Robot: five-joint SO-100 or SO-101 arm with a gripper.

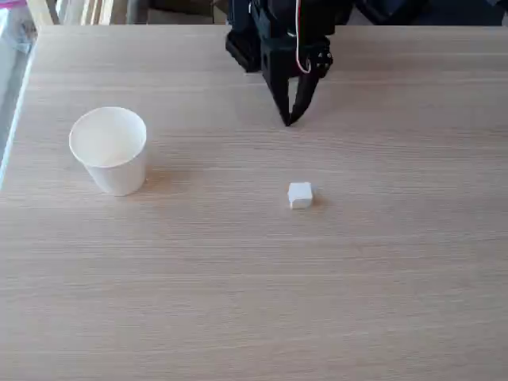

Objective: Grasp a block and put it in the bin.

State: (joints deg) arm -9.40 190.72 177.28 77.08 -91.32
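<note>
The black arm reaches in over the far edge of the table [381,286], a light wood-grain top that runs across the whole fixed view. Its gripper [290,119] points down toward the wood, the two dark fingers meeting at their tips just above the surface; they look drawn together to a point, with only a slim gap higher up between them, and they have hold of nothing. A red wire [299,48] loops down the front of the wrist. The block [300,195] lies bare on the table near the middle, a little nearer the viewer than the fingertips and almost straight in line with them, clear of them and untouched. The cup [109,149] stands upright toward the left edge, mouth open upward and slightly leaning in this view, well apart from both block and gripper. Its inside looks plain white.
</note>
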